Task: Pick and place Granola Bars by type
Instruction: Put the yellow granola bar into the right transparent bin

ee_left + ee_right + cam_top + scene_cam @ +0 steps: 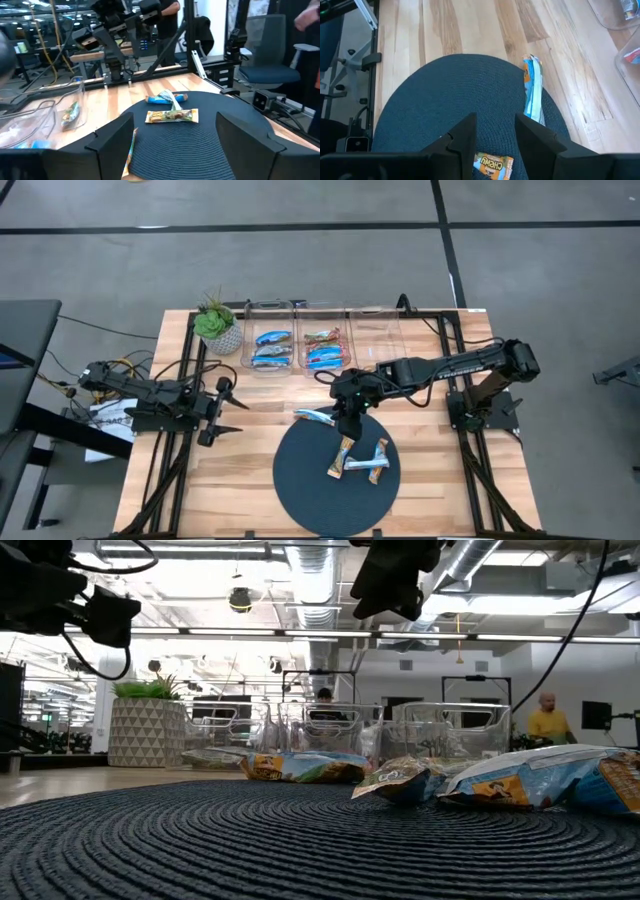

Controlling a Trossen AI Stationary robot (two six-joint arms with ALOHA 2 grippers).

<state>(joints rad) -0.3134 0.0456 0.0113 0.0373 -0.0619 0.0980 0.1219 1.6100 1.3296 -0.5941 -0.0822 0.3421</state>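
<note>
Several granola bars lie on the dark round mat (300, 490): a blue one (313, 416) rests across its far left rim, a brown one (345, 457) sits mid-mat, and two more (374, 459) lie crossed beside it. My right gripper (495, 122) hangs open above the mat's far part, slanting down, with nothing between its fingers; the blue bar (532, 90) lies off to one side of them. Over the table's left part my left gripper (222, 408) stands open and level, pointing toward the mat, clear of everything.
Three clear bins stand along the far edge: the left bin (270, 330) holds blue bars, the middle bin (322, 330) blue and brown ones, and the right bin (376, 330) shows nothing inside. A potted plant (218, 328) stands at the far left. People are in the room behind the table.
</note>
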